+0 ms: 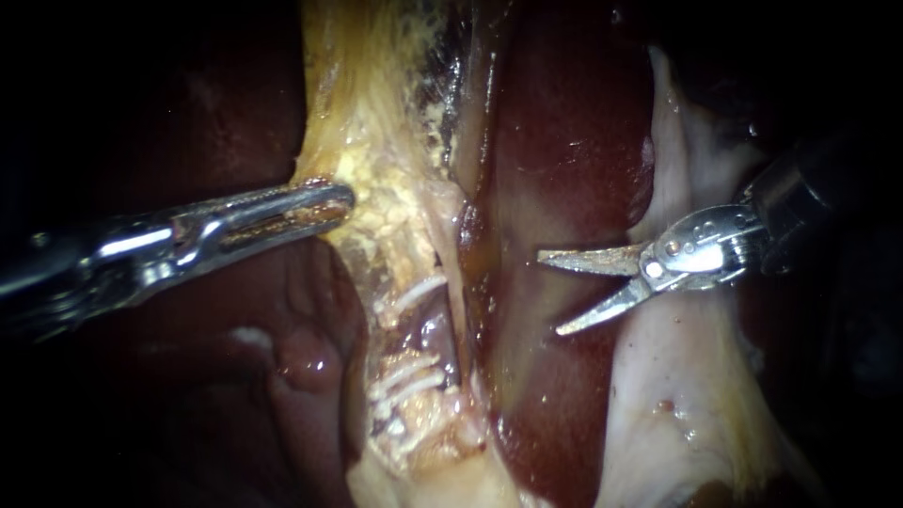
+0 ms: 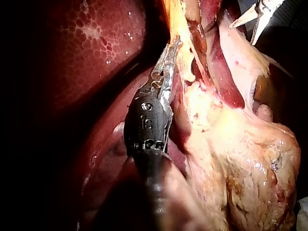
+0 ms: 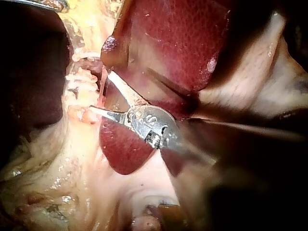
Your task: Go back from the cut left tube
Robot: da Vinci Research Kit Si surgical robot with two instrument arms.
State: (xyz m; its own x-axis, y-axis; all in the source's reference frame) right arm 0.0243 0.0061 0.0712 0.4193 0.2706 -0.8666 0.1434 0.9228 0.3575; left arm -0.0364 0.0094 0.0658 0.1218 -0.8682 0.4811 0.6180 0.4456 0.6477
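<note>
The left tube (image 1: 425, 331) runs down the yellowish tissue strip and shows a dark gap between white clips above (image 1: 412, 293) and below (image 1: 406, 378). My right instrument (image 1: 551, 293) has two thin blades standing open, holding nothing, over the dark red liver (image 1: 564, 141) to the right of the tube and apart from it. In the right wrist view the open blades (image 3: 101, 91) lie just beside the clips (image 3: 79, 77). My left instrument (image 1: 324, 202) is shut on the edge of the yellowish tissue (image 1: 376, 179) above the clips, also seen in the left wrist view (image 2: 171, 50).
Pale whitish tissue (image 1: 677, 376) lies under and below the right instrument's shaft. Dark liver (image 1: 235, 376) fills the lower left. In the left wrist view, a bulky yellowish mass (image 2: 250, 159) sits beside the left instrument, and the right instrument's blades (image 2: 252, 19) show far ahead.
</note>
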